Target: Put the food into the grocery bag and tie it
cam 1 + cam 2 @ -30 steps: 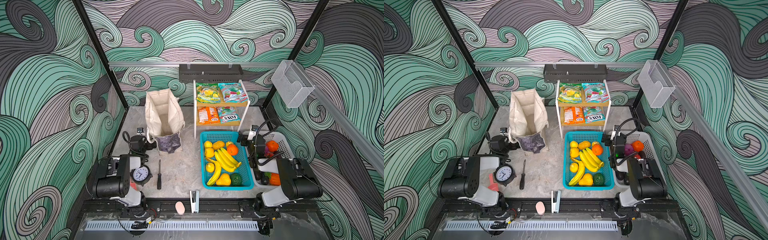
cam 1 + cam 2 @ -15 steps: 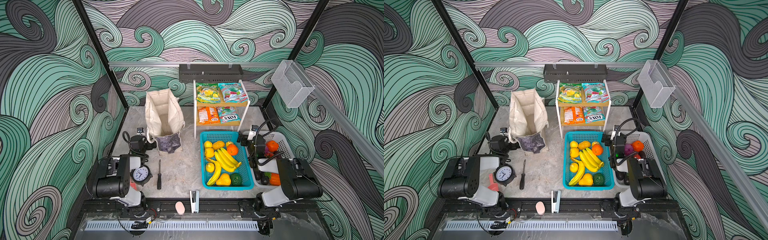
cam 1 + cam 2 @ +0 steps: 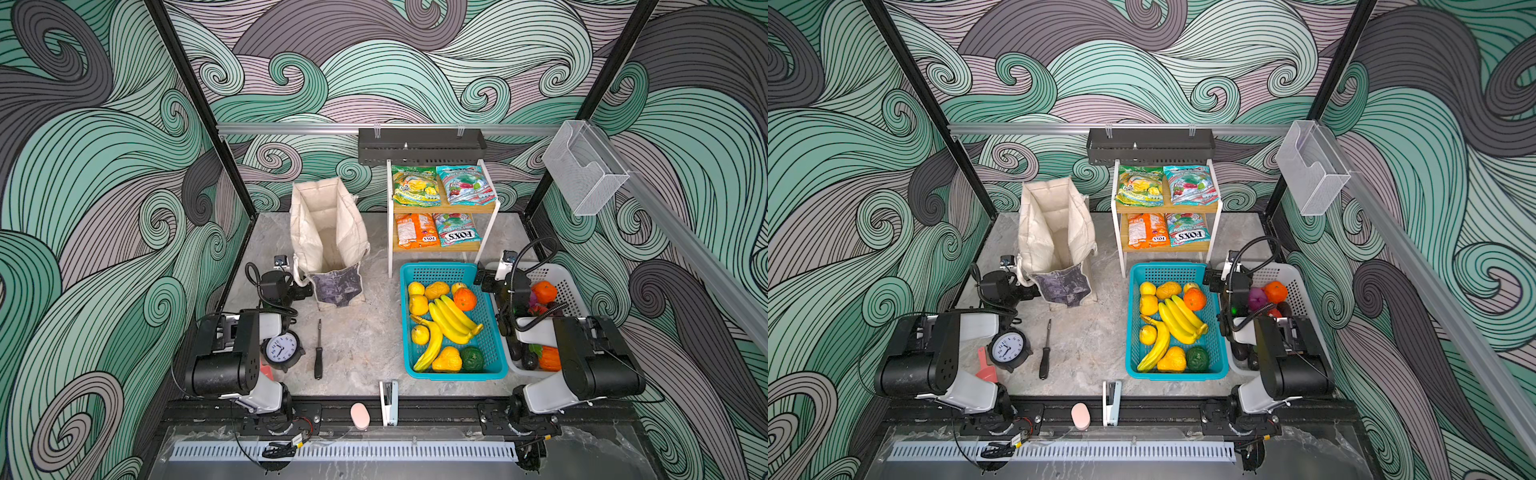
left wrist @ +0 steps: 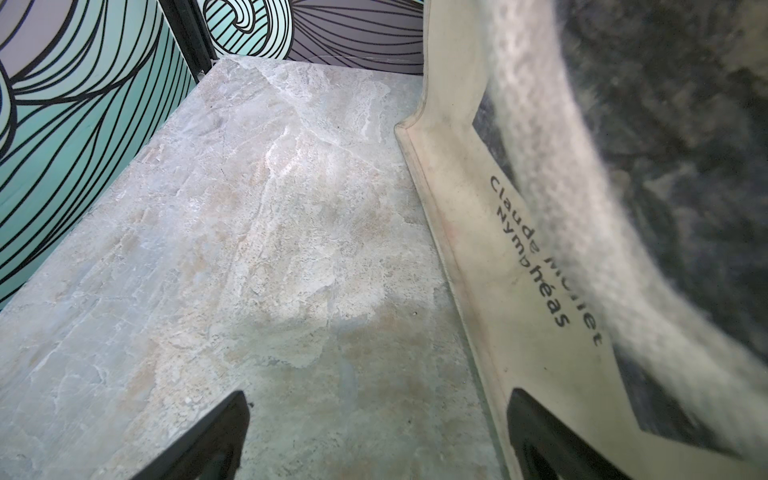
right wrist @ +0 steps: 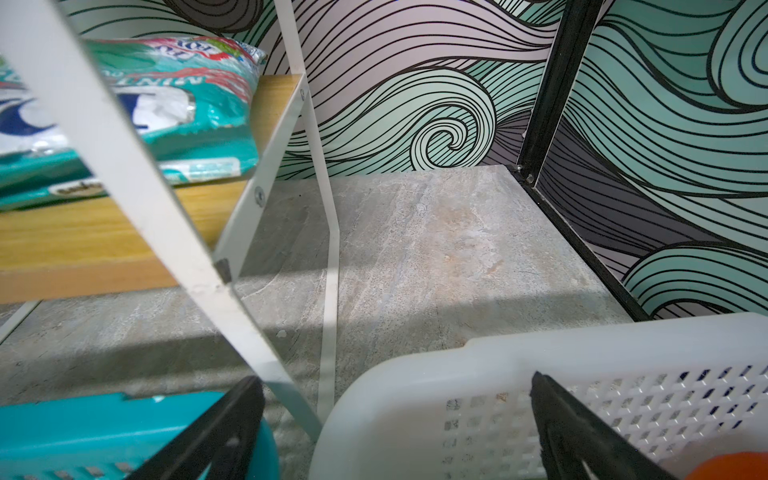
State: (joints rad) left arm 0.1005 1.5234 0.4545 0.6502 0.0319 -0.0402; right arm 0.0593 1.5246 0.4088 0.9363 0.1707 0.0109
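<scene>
The grocery bag [image 3: 328,232] stands upright with its mouth open at the far left of the surface [image 3: 365,340], its mottled panel facing near. No food shows in the visible part of its interior, so the step in hand is judged to be the first pick. The left fingers [image 4: 208,444] are spread wide and hold nothing. They sit low at the bag's near-left corner, one finger in front of the cream cloth, and whether it touches cannot be determined. A strap handle [image 4: 561,187] hangs blurred close to that wrist camera. The right fingers [image 5: 216,432] are likewise wide and empty, poised above the far ends of the teal basket [image 3: 457,377] and the white basket [image 3: 559,276], where the two rims run side by side. Select an exposed item close by, such as the orange [image 3: 464,298] at the far right of the teal basket. Descend from above, close across its width, and lift clear of the rim before moving left. Carry the item high, because the bag walls are tall and soft. The left fingers are well placed to steady the cloth. The rack [image 3: 390,232] holding the candy packets [image 3: 415,187] stands just beyond the baskets, so avoid its white legs. The bare surface between bag and teal basket gives open room. The clock [image 3: 281,349] and screwdriver [image 3: 318,353] lie near-left, apart from that path.
</scene>
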